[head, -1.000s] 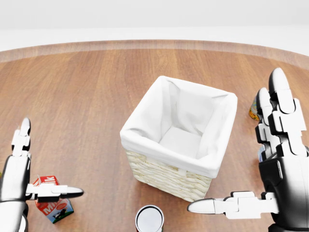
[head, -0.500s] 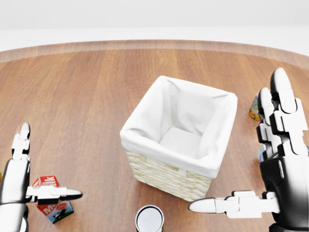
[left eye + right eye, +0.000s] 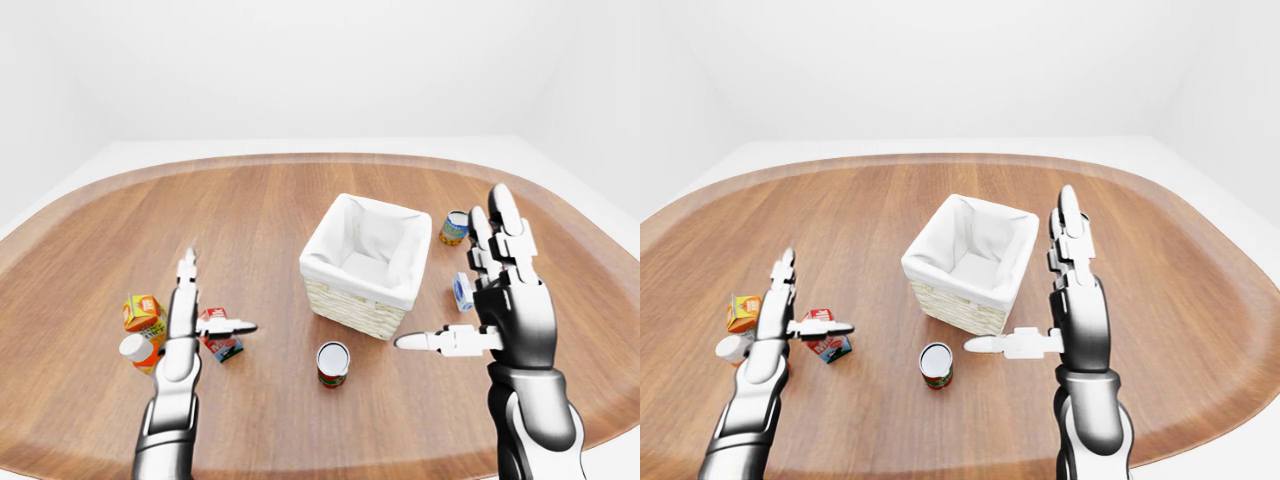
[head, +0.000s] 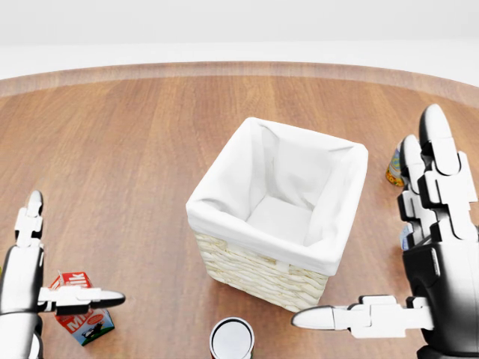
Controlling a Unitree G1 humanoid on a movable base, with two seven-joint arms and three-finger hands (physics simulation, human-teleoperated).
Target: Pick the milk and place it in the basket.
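Observation:
The milk (image 4: 79,319) is a small red and blue carton lying on the wooden table at the lower left of the head view. My left hand (image 4: 75,248) is open above it, fingers straight and the thumb (image 4: 82,298) stretched across the carton's top; whether they touch I cannot tell. The basket (image 4: 247,268), wicker with a white cloth lining, stands in the middle and holds nothing. At the right, my right hand (image 3: 455,275) is open beside the basket, palm toward it, thumb pointing left.
A can with a white top (image 4: 232,338) stands just below the basket. An orange carton (image 3: 143,312) and a white-capped bottle (image 3: 135,350) sit left of the milk. Another can (image 3: 454,227) and a blue-white item (image 3: 462,292) lie right of the basket.
My left hand has sunk slightly lower and to the left in the head view. The milk, the basket and my right hand have hardly moved.

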